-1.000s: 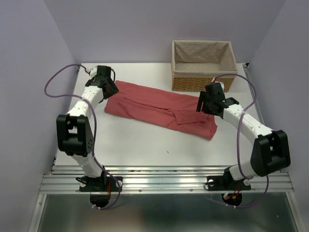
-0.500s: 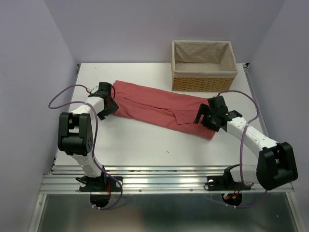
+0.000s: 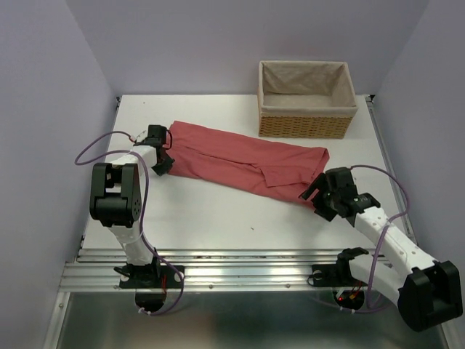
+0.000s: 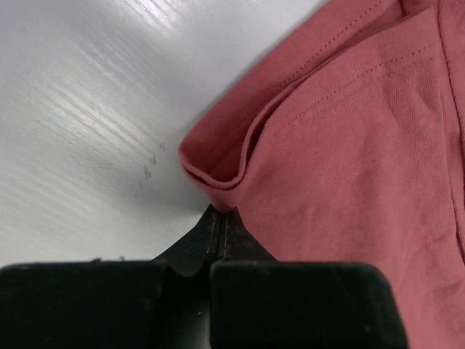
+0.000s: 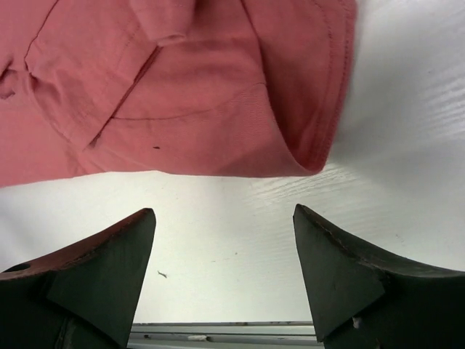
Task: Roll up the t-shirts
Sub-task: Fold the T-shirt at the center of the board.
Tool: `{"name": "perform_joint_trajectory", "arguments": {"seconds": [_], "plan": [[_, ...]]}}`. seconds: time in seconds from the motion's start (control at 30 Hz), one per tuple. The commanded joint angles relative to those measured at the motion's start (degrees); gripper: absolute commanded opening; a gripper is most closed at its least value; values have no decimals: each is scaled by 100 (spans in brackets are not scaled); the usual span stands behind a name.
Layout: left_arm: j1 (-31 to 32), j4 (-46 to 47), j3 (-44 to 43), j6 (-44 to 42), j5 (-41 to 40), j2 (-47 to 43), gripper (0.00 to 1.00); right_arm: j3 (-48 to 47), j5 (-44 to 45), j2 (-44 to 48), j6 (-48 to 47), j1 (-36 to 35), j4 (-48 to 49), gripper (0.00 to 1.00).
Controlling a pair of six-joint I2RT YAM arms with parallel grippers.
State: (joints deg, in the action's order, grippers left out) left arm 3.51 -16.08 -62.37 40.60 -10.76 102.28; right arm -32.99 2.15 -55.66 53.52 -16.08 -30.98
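One shirt [image 3: 240,158] lies folded in a long strip across the table [image 3: 218,214], seemingly ready for rolling. The left gripper [image 4: 220,218], jaws pressed together, touches its left corner; whether cloth is pinched cannot be told. The right gripper [image 5: 224,211], spread wide, hangs beside the right end. A second ago it was over that end; it must return.

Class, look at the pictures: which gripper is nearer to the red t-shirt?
Left. The left gripper has its jaws shut on a corner of the t-shirt. The right gripper hangs open just off the shirt's other end, not touching it.
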Motion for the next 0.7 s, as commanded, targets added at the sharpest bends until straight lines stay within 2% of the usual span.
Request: {"name": "perform_joint_trajectory", "arguments": {"seconds": [0.0,0.17,0.37,0.4,0.53,0.67], "plan": [[-26,-10,-47,45,66,82,0,258,338,82,642,52,12,81],[-26,-45,-21,36,66,20,0,381,409,-182,809,52,391,80],[-34,-89,-39,9,31,-68,0,803,830,-130,1029,52,821,73],[-43,-89,-39,9,31,-76,0,847,918,-95,1055,52,909,68],[-43,-124,-82,-8,31,-77,0,883,1261,-102,976,52,1068,63],[-43,-133,-109,-26,57,-85,0,882,1533,-226,854,52,1252,49]]}}
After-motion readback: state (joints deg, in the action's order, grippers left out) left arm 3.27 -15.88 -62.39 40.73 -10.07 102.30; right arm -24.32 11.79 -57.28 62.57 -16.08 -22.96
